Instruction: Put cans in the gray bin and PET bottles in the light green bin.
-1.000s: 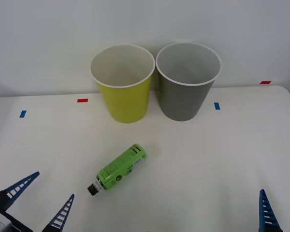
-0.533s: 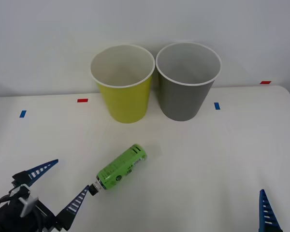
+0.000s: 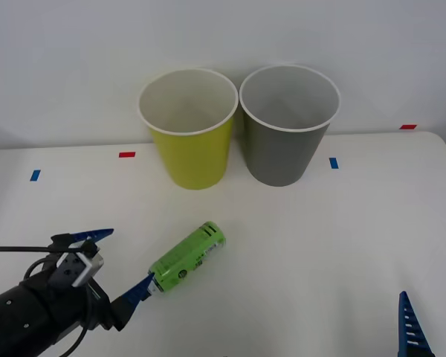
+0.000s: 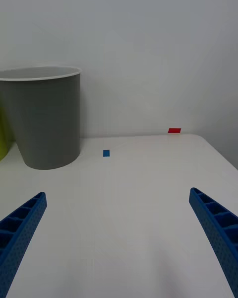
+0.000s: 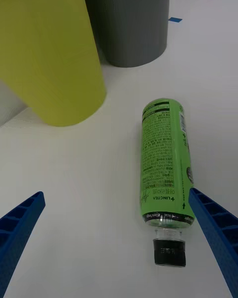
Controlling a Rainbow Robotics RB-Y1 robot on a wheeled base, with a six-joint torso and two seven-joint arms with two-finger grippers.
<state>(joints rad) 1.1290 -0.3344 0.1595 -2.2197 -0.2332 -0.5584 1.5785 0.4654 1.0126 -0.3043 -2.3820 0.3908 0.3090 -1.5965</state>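
Observation:
The PET bottle (image 3: pixel 187 258), green-labelled with a black cap, lies on its side on the white table (image 3: pixel 320 238), cap toward me. My left gripper (image 3: pixel 130 255) is open just left of it, and one fingertip (image 3: pixel 141 286) is at the cap end. In the left wrist view the bottle (image 5: pixel 166 164) lies just inside one finger of the open left gripper (image 5: pixel 116 193). The light green bin (image 3: pixel 187 130) and the gray bin (image 3: pixel 288 126) stand side by side at the back. My right gripper (image 4: pixel 118 193) is open over bare table at the near right, facing the wall to the right of the gray bin (image 4: pixel 44 119).
Small tape marks lie on the table: red (image 3: pixel 126 155) and blue (image 3: pixel 35 175) on the left, blue (image 3: pixel 333 163) and red (image 3: pixel 407 127) on the right. A plain wall stands right behind the bins. The table's right edge runs near the red mark.
My left arm has moved forward and to the right, bringing its open fingers up to the bottle's cap end. The bottle, both bins and the right gripper have stayed put.

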